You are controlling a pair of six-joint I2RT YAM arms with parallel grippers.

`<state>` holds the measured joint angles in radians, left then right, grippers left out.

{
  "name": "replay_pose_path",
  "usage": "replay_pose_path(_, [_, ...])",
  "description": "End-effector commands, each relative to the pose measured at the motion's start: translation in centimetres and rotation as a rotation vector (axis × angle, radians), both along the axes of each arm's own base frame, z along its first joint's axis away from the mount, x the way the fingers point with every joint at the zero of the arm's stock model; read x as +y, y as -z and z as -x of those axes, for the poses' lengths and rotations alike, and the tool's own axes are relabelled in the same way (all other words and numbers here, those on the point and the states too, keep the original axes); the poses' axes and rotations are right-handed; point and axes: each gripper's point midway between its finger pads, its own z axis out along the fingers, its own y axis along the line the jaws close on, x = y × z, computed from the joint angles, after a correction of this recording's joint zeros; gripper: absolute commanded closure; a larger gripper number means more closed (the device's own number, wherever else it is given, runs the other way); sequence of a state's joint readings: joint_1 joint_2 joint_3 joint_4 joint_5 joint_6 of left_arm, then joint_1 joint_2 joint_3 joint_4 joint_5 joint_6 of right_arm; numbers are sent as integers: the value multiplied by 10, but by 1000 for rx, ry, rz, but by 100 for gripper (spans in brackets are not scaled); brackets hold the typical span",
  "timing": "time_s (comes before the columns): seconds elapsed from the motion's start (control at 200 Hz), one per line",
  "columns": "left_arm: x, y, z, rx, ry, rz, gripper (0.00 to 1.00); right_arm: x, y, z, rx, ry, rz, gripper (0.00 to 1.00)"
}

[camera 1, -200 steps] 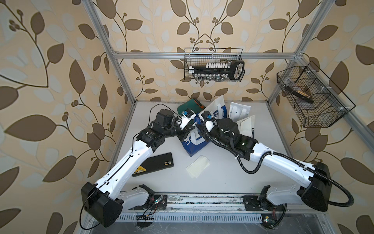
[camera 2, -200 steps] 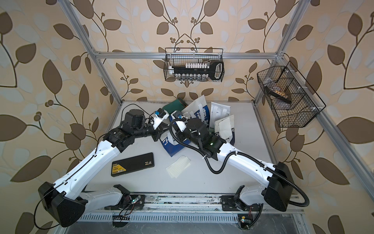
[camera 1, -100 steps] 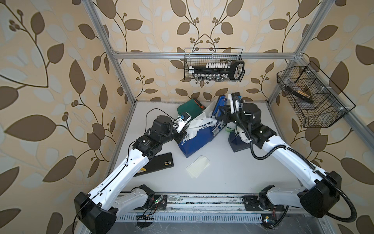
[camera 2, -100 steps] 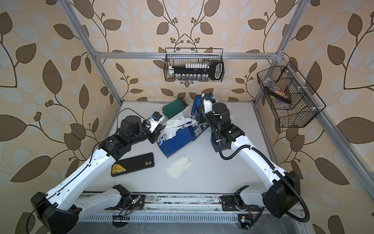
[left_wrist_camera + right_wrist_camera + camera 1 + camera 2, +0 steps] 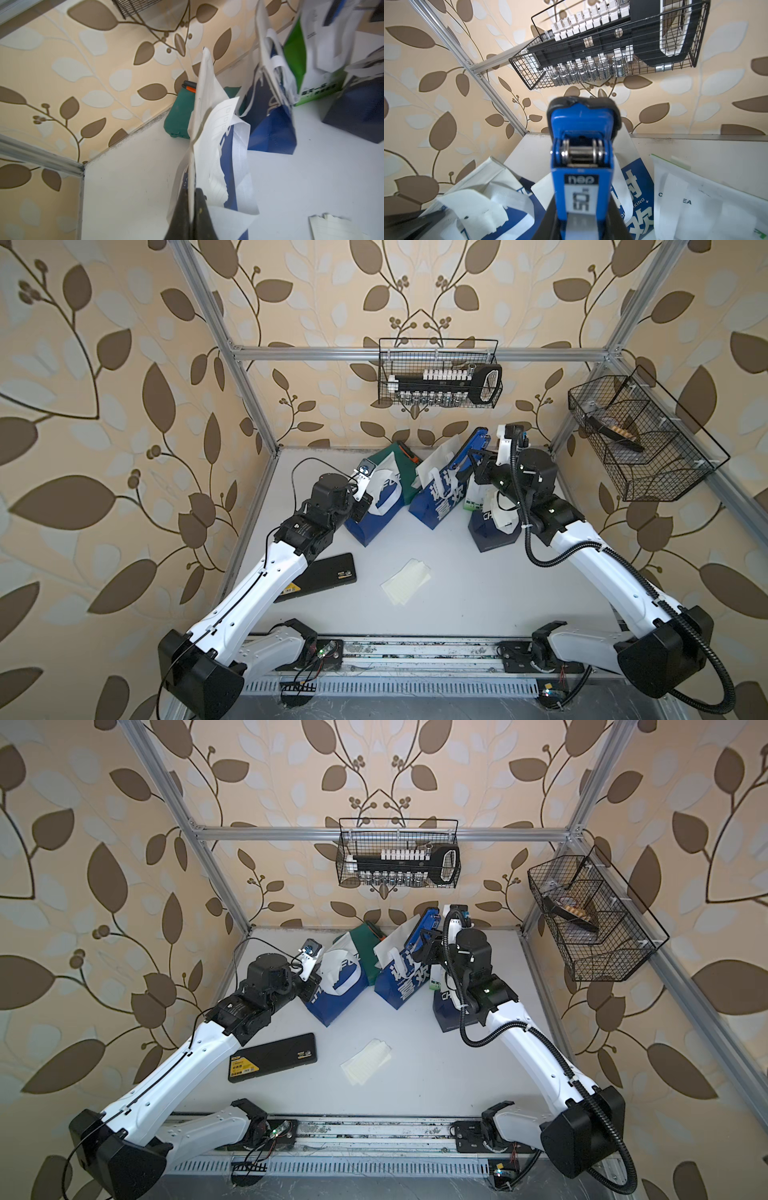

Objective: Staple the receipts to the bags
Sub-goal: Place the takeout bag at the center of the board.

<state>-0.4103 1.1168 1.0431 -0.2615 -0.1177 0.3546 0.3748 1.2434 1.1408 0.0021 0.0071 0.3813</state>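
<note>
- A flat black box (image 5: 320,580) lies on the white tabletop (image 5: 457,593) toward the front left, its yellow label at the nearer end.
- A dark green case (image 5: 178,116) with an orange-and-black fitting sits against the back wall.
- A black wire basket (image 5: 386,364) hangs from the aluminium rail (image 5: 311,353) at the rear, holding a black socket-set rack (image 5: 446,383) with rows of white and silver pieces.
- A second wire basket (image 5: 648,472) hangs on the right-hand side, with a dark item inside too small to identify.
- Tan wallpaper (image 5: 104,406) with brown leaves covers every wall.
</note>
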Motion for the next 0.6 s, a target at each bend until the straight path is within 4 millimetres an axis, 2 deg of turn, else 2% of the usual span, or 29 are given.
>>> replay_pose_path(0.0, [26,-54,-31,-163,-126,94,100,-5,-35,11,-106,4,-36,100])
replay_pose_path(0.105, [44,-43,-53,-117,-202,95,100,-8,-27,12,-80,20,-11,100])
replay_pose_path(0.17, [45,-33,-61,-75,-205,57,100,-11,-22,12,-64,30,-2,100])
replay_pose_path(0.225, [45,-33,-65,-69,-212,40,95,-13,-18,12,-49,44,2,100])
replay_pose_path(0.255, [45,-34,-66,-76,-211,34,80,-14,-15,12,-38,50,5,100])
replay_pose_path(0.32, [50,-40,-69,-112,-232,36,63,-16,-9,12,-24,58,20,100])
replay_pose_path(0.355, [52,-42,-70,-121,-234,43,44,-17,-5,12,-16,64,24,100])
replay_pose_path(0.395, [53,-46,-73,-125,-236,53,37,-19,-1,11,-4,75,35,100])
replay_pose_path(0.405, [53,-46,-74,-125,-237,55,31,-20,-1,10,-1,79,36,100])
replay_pose_path(0.425, [53,-47,-75,-125,-239,60,8,-20,2,10,6,83,39,100])
replay_pose_path(0.435, [53,-48,-76,-126,-241,61,3,-21,3,10,9,87,40,100])
replay_pose_path(0.52, [52,-59,-79,-134,-248,90,1,-25,10,8,27,112,52,100])
replay_pose_path(0.595, [45,-76,-75,-142,-207,122,1,-29,11,8,32,136,66,100])
